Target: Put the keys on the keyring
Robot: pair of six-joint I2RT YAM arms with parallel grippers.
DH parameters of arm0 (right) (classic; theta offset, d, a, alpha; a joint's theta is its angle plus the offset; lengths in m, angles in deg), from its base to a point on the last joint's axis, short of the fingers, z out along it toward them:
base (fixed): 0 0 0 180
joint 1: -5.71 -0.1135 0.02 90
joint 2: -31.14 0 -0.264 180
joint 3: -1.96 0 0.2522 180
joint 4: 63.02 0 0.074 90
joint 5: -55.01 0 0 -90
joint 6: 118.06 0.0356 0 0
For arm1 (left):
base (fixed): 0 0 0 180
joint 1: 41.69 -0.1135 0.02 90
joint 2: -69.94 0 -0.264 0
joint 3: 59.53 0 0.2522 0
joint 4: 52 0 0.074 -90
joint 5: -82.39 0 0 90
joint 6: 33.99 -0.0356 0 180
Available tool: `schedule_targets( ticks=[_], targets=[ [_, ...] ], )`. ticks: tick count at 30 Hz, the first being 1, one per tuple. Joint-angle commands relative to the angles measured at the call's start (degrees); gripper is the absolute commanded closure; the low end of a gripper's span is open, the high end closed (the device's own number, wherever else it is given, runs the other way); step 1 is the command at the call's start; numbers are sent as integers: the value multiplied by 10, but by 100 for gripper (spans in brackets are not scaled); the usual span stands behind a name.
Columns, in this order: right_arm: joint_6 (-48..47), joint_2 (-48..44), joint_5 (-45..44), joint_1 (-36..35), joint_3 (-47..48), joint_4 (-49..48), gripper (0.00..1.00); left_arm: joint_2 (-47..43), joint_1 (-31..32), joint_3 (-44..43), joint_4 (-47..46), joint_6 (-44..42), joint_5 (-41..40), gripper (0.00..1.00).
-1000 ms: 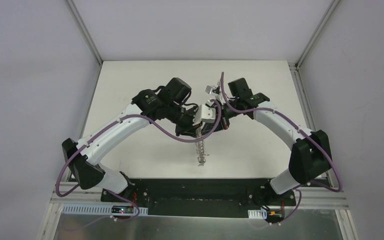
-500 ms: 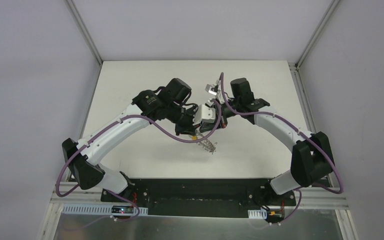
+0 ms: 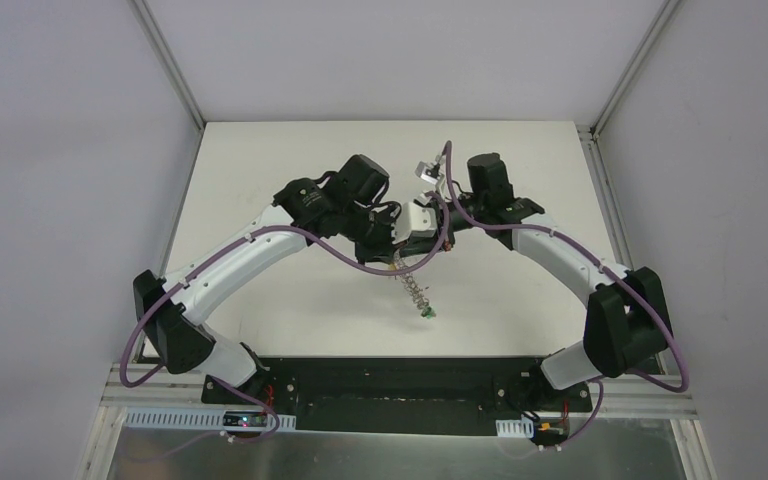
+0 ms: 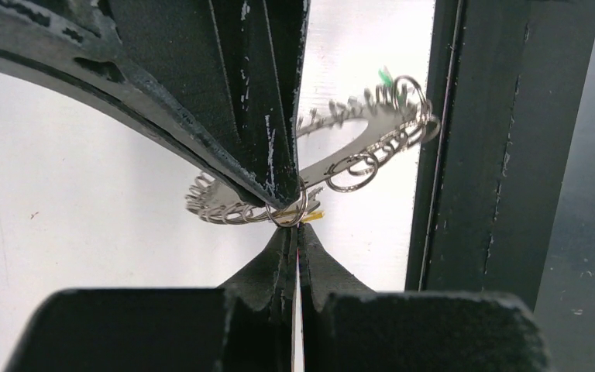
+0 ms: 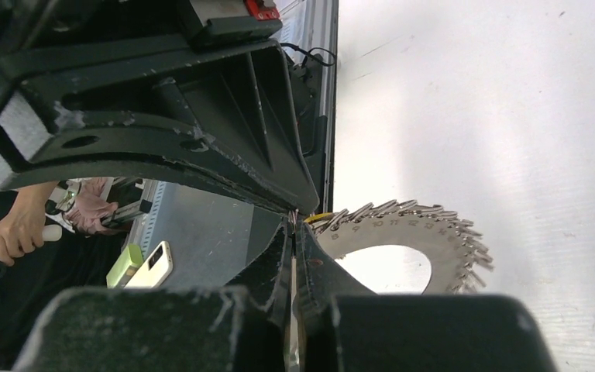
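Observation:
Both grippers meet tip to tip above the table's middle. The keyring (image 3: pixel 415 292), a flat grey ring fringed with wire loops, hangs in the air from them and slants toward the near right. My right gripper (image 5: pixel 294 222) is shut, pinching the keyring (image 5: pixel 414 232) at its rim. My left gripper (image 4: pixel 294 229) is shut at a wire loop, where the thin yellow key (image 4: pixel 314 216) pokes out edge-on. The green key (image 3: pixel 427 313) sits at the ring's far, lower end, also showing as the green key (image 4: pixel 386 75). The keyring (image 4: pixel 356 147) runs partly behind the right fingers.
The white table (image 3: pixel 260 180) is bounded by metal rails, with a black base plate (image 3: pixel 400 380) at the near edge. Beyond that edge the right wrist view shows a person's hand (image 5: pixel 19 229) and a phone (image 5: pixel 151 263).
The keyring hung straight down, then swung up short, and now stretches toward the near right with the green key at its tip. Both grippers shifted slightly back and stayed shut.

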Motion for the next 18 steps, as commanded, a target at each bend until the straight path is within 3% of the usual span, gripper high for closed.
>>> schedule_targets(
  ticks=[1,4,11,18],
  targets=[
    [61,-31,-10,7,-10,-88,100,7,7,-27,-23,25,-6,100],
    [66,-34,-18,12,-14,-95,100,9,7,-33,-26,34,-14,99],
    [62,-49,-12,16,-35,-112,100,11,3,-45,-32,61,-38,83],
    [52,-61,4,27,-48,-125,100,12,-24,-47,-30,86,6,69]
  ],
)
